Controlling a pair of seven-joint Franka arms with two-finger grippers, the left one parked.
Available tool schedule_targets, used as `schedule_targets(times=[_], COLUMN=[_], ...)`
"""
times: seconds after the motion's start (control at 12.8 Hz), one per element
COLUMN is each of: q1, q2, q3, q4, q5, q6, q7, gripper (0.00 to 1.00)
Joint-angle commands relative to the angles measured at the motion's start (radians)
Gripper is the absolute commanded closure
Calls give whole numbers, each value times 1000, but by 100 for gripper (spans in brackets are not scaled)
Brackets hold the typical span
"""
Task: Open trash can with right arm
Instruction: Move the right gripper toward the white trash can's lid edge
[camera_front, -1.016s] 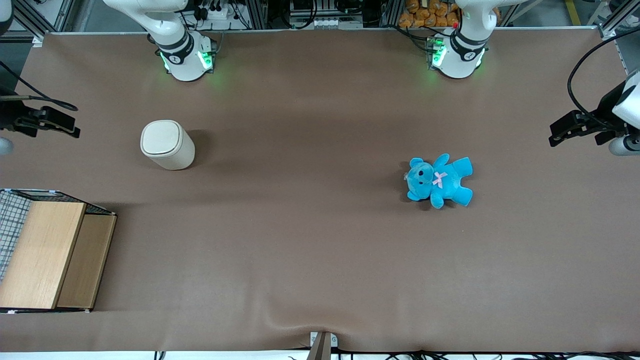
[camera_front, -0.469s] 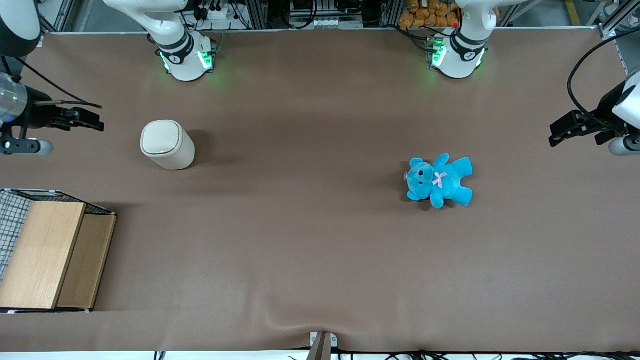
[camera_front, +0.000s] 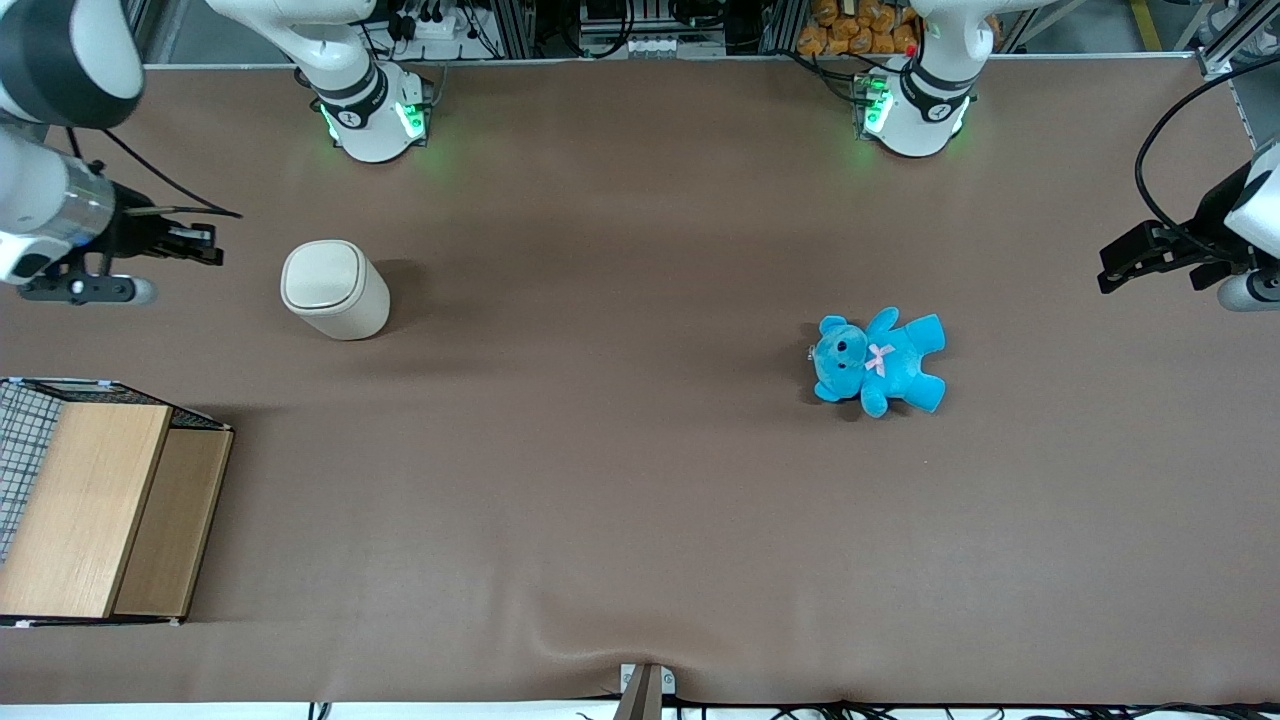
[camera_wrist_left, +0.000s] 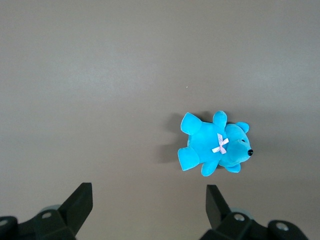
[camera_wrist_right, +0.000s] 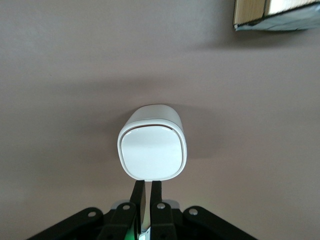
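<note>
Inspecting the table (camera_front: 640, 520), we find the trash can (camera_front: 334, 289) standing upright on the brown cover toward the working arm's end, nearer the edge where the arm bases stand than the edge closest to the front camera. We record its lid (camera_wrist_right: 152, 152) as down and flush with the rim. We see nothing touching the can.

We note the right arm (camera_front: 50, 215) reaching in over the working arm's end of the table, with its tool (camera_front: 205, 243) held beside the can and apart from it, at about the same distance from the front camera. In the right wrist view we see the tool (camera_wrist_right: 148, 197) with its two fingers (camera_wrist_right: 138, 200) drawn nearly together, only a thin slit between them, and gripping nothing. We see their tips close to the can's rim, without visible contact.

We record a wooden box with wire mesh (camera_front: 95, 505) at the table corner nearest the front camera on the working arm's end, well apart from the can. We also record a blue teddy (camera_front: 880, 360) lying on the cover toward the parked arm's end, well apart from the can.
</note>
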Motion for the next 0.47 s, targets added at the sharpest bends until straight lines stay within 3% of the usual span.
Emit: schedule_targets(times=[0.0,0.39], q1=[10,3], q2=[-61,-64], q3=[-9,-12], q4=[-102,-188], q5=[16,14], q6=[44,66], q7=[12,4], gripper=[100,100])
